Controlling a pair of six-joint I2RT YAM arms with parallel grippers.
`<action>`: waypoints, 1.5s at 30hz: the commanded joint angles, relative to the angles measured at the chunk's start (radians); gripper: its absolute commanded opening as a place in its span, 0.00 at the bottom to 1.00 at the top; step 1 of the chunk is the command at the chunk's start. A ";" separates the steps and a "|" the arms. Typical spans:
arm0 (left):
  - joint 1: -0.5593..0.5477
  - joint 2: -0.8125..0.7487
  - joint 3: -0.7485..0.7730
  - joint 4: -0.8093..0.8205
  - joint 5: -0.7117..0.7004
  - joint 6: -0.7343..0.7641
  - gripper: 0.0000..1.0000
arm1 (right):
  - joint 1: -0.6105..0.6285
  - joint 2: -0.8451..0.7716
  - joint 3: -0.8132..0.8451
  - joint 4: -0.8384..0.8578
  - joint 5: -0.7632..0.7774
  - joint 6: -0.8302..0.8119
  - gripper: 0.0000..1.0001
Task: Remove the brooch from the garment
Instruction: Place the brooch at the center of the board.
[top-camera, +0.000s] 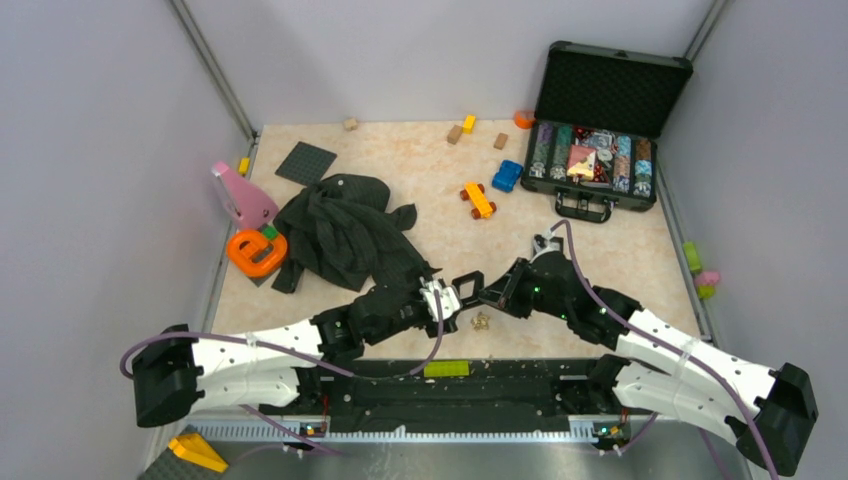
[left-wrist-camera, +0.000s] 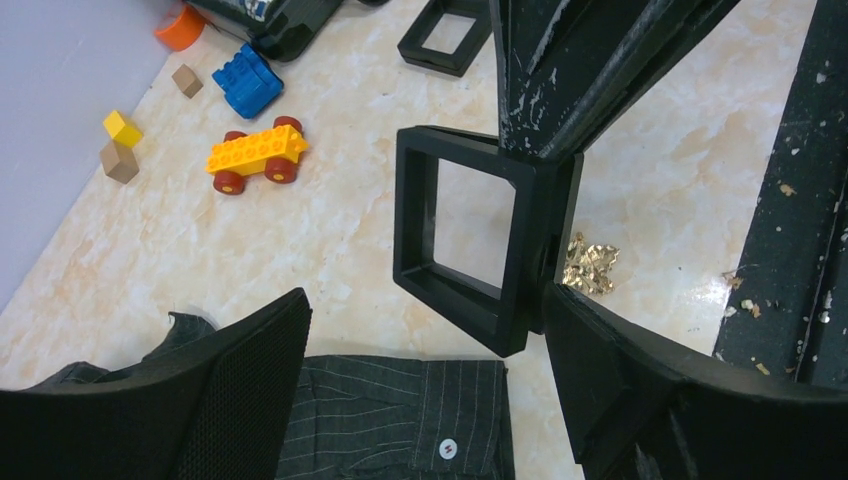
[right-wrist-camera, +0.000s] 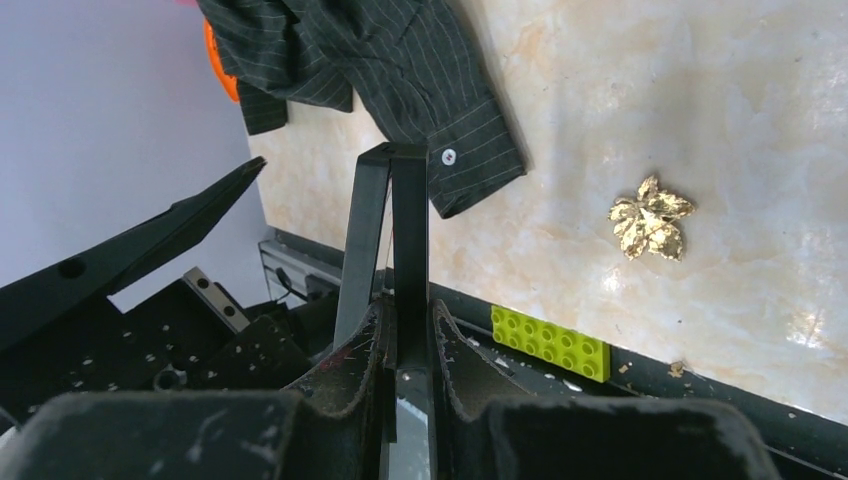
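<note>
Top external view: garment (top-camera: 340, 225) lies crumpled at the left of the table (top-camera: 600, 260). Left gripper (top-camera: 450, 302) has its jaws apart. Right gripper (top-camera: 491, 291) is clamped on a black square frame (top-camera: 467, 283). Brooch (top-camera: 481, 321) rests on the bare table, apart from the garment.

I've got a beige marble-patterned tabletop (top-camera: 400, 165) spreading out ahead of the left jaws and the right jaws. It's boxed in by plain pale lilac-grey walls. The back wall (top-camera: 420, 50) stands far beyond the jaws, the left wall (top-camera: 90, 170) is out past the left jaws, and the right wall (top-camera: 770, 150) is past the right jaws. A metal corner post (top-camera: 212, 70) climbs where the walls meet. Behind the jaws, on my side, a black rail (top-camera: 520, 388) edges the table. The light is soft and even, with a glossy sheen on the marble under the jaws.
</note>
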 joint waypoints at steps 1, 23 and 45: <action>-0.003 0.027 0.004 0.060 0.006 0.031 0.89 | -0.012 -0.019 0.004 0.061 -0.035 0.033 0.00; -0.003 -0.024 0.013 0.002 0.002 0.069 0.68 | -0.018 -0.029 -0.011 0.028 -0.017 0.010 0.00; -0.003 -0.016 0.033 -0.037 -0.022 0.072 0.20 | -0.019 -0.022 -0.051 0.063 -0.025 -0.011 0.00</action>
